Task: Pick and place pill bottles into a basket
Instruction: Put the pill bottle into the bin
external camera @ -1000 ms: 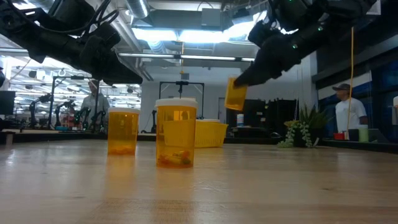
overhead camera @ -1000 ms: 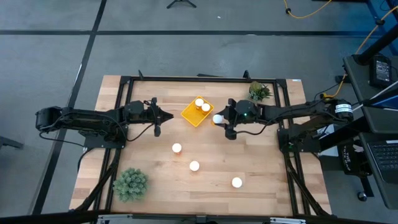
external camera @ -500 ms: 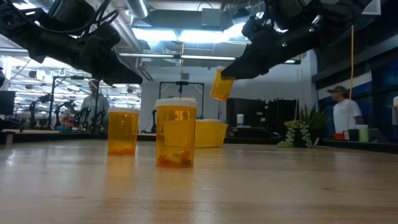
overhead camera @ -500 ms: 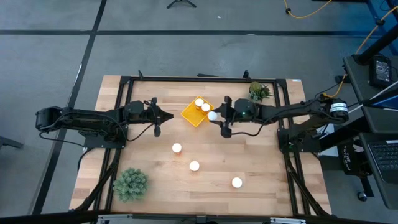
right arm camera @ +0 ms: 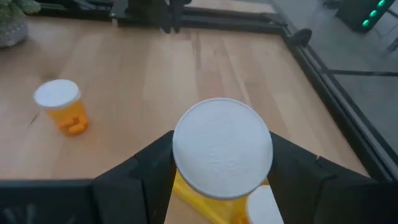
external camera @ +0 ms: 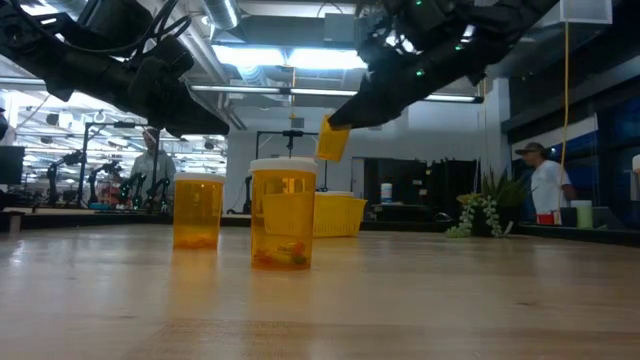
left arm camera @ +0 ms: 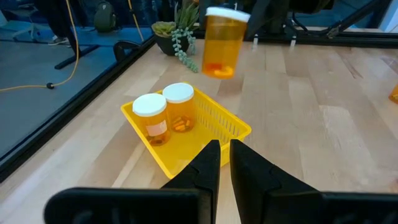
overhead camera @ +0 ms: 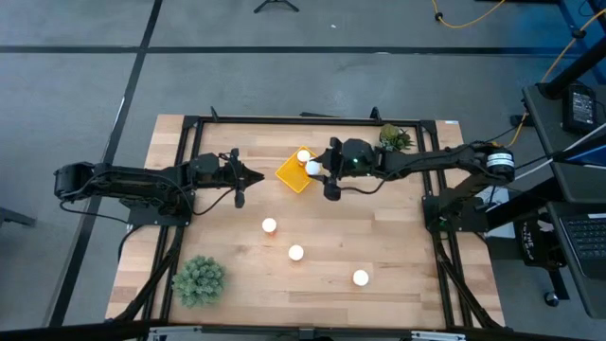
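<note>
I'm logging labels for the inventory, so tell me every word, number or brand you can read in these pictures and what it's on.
None can be read.
Bottles in the basket: the nearer one bears a pale label, too blurred to read.
Held bottle in the right gripper: no print shows.
Bottles standing on the table: no legible text.
Left gripper: no markings.
Room behind the table: nothing legible.
</note>
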You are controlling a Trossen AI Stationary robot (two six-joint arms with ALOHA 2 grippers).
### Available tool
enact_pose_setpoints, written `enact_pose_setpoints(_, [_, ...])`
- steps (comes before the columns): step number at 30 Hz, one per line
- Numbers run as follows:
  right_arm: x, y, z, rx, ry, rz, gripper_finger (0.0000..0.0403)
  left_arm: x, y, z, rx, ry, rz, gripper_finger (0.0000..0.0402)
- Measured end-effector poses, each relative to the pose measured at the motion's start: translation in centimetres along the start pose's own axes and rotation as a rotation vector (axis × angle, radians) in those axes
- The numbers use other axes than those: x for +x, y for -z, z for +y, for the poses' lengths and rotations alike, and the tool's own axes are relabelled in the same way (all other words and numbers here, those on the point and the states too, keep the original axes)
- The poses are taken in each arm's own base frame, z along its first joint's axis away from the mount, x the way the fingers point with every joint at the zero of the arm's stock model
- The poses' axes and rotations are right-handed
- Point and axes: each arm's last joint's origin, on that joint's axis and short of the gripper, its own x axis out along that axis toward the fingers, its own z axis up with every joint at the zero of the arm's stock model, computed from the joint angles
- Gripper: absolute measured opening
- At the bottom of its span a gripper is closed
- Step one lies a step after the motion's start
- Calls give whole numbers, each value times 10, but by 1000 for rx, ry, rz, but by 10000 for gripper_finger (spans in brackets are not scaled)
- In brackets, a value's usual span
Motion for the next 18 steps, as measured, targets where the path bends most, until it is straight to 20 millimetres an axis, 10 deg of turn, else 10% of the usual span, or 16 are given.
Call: enact_pose_setpoints(18, [36,9,-6,-33,1,64,220,0,0,0,0,-1,-2,33])
